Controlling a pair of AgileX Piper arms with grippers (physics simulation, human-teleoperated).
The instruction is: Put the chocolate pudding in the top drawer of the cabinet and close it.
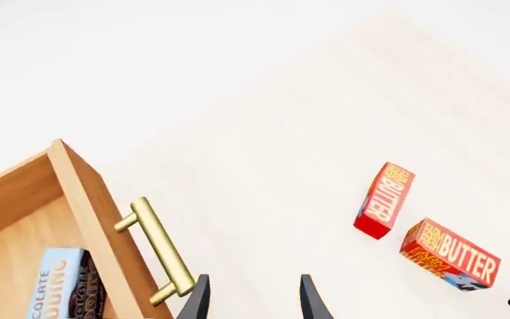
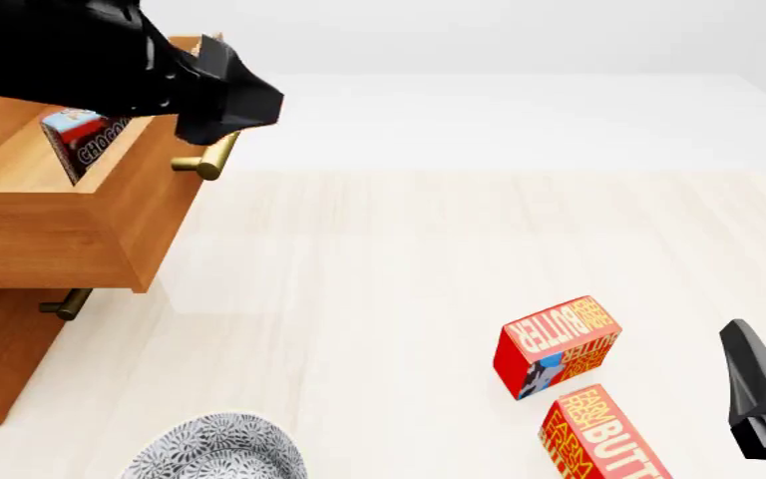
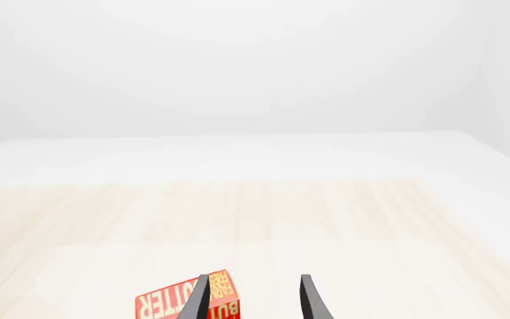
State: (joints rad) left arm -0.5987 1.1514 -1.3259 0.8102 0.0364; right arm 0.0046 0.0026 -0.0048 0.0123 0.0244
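The chocolate pudding stands tilted inside the pulled-out top drawer of the cabinet. It also shows in the left wrist view, behind the drawer front and its brass handle. My left gripper is open and empty, above the handle on the outer side of the drawer front. In the front view only its black wrist shows over the handle. My right gripper is open and empty, low at the front right, near the butter boxes.
Two red-orange butter boxes lie on the table at the front right; they also show in the left wrist view. A patterned plate sits at the front edge. A lower drawer handle protrudes below the open drawer.
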